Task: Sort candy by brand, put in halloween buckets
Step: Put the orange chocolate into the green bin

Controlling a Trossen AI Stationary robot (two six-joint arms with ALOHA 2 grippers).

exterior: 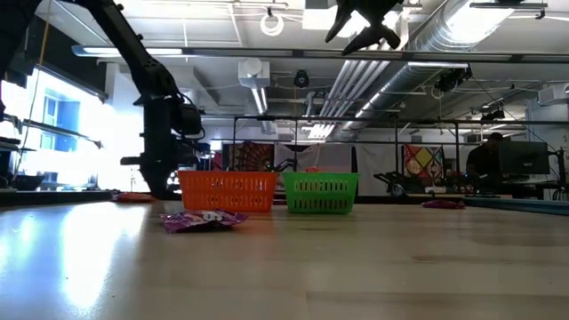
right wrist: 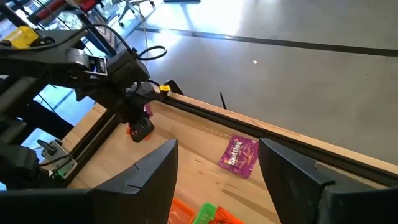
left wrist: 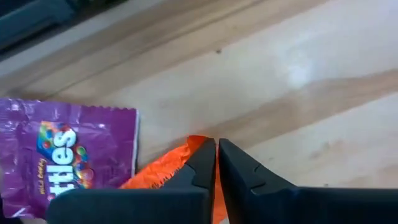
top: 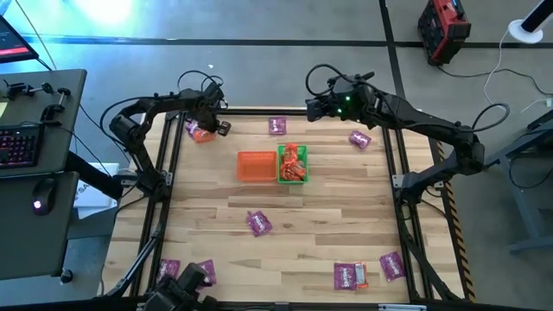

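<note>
My left gripper (top: 210, 127) is down at the table near the far left corner, shut on an orange-red candy packet (left wrist: 166, 172). A purple packet (left wrist: 62, 155) lies flat right beside it. The orange bucket (top: 257, 166) and the green bucket (top: 292, 165) stand side by side at mid-table; orange-red packets lie in the green one. More purple packets lie flat on the table: one (top: 277, 126) at the far edge, one (top: 359, 138) to the right, one (top: 258, 223) in the middle. My right gripper (top: 313, 108) hangs open, high over the far edge. My left gripper pinches the orange-red packet at its edge (left wrist: 198, 144) between the two fingers, which come down at it from above. Orange wrapper shows in the thin gap between the fingers (left wrist: 202, 165). The packet lies on the table (exterior: 133, 196), next to the purple one.
Several purple packets lie along the near edge, two at the left (top: 168, 269) and two at the right (top: 393, 265). A black frame rail (right wrist: 249, 127) borders the table's far edge. A purple packet lies between the buckets and the near edge.
</note>
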